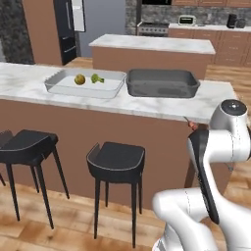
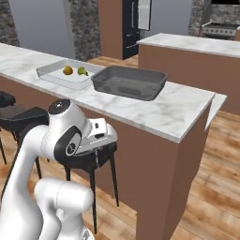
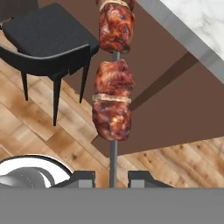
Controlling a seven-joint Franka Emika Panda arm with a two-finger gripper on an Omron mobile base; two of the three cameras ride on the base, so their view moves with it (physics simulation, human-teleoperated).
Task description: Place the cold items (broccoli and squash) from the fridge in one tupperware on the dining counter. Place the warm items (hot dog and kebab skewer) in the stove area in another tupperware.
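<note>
Gripping the kebab skewer point(image 3: 113, 94) by its thin grey stick, the gripper point(image 3: 112, 178) has its two dark fingertips point(image 3: 83, 178) closed on either side of the rod, and the browned meat chunks rise straight up from them in the hand view. Behind the meat there, a black stool point(image 3: 48, 39) stands on the wood floor beside the brown base of the dining counter point(image 3: 197, 26). In the left base view the skewer's tip point(image 1: 190, 122) pokes out just past the arm's wrist, level with the counter's near edge and below the marble top. On that top the dark grey tupperware point(image 1: 162, 82) sits nearest the arm with nothing visible in it. Just beside it, nearly touching, lies the clear tupperware point(image 1: 86, 83), holding the squash point(image 1: 80, 79) and the broccoli point(image 1: 97, 78) side by side. Beyond stands a shorter marble island point(image 1: 153, 44); farther back are the black fridge point(image 1: 66, 29) and the steel stove area point(image 1: 153, 28).
</note>
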